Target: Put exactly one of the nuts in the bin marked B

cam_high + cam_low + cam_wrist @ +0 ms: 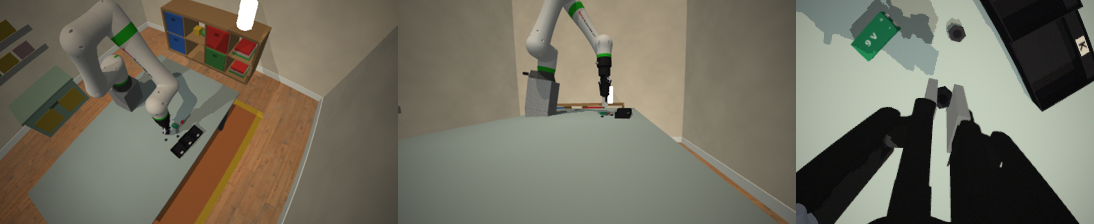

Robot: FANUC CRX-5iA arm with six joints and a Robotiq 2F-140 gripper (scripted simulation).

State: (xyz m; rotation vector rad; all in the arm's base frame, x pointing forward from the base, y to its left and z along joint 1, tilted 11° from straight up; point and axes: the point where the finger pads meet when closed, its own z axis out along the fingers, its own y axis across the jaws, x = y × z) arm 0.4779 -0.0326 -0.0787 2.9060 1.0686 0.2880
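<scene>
The gripper (944,96) hangs above the counter (106,167), fingers pinched on a dark nut (944,96). A second nut (956,31) lies near the black bins (187,141) by the counter's right edge.

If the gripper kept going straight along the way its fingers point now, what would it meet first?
Probably the bare table top. The gripper, shut on a nut, points steeply down, lifted above the surface. The loose nut lies just ahead and the black bins off to the side, though depth is unclear.
</scene>
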